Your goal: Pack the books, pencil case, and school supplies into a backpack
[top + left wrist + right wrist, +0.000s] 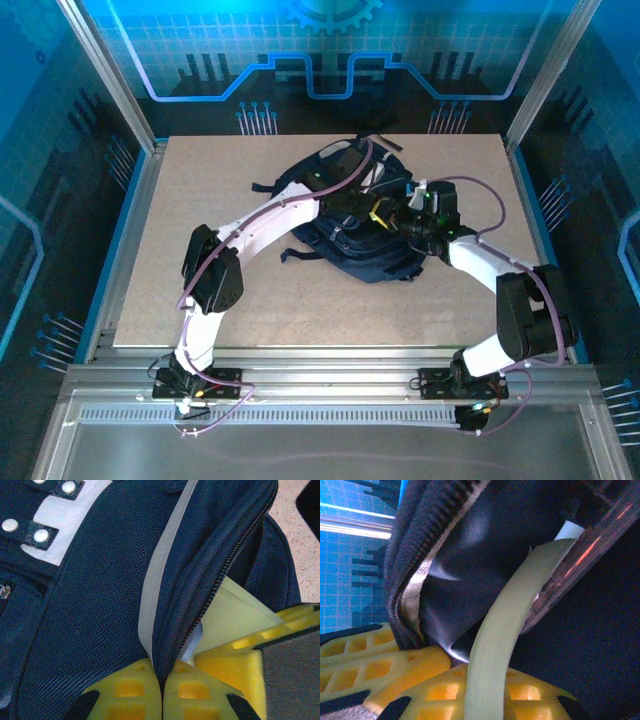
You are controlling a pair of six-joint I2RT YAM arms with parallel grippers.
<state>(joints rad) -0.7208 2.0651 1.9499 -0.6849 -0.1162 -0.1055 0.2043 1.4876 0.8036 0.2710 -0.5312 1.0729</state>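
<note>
The backpack (375,262) lies mid-table (200,220) with both arms reaching to its open top; the left gripper (161,682) is pinched together on the fabric lip just beside the zipper (225,570), lifting the mouth; the right gripper (457,662) looks clamped on the edge of the lime-green book (495,640), which bows in a curve where it enters the dark lining; seen from the left wrist, this book is a pale slab partly inside the opening, with a yellow finger of the right gripper just beside it; a translucent strip (575,565) rests against the book deeper in, too close to identify; I judge the step in hand to be sliding the book home, and the bend is the worry: pushing on against the lining could crease the cover or wedge a corner on the zipper teeth; the thin lip might slide out of the left pinch and drop the mouth shut on the book; letting go too soon would leave it standing proud of the opening
</note>
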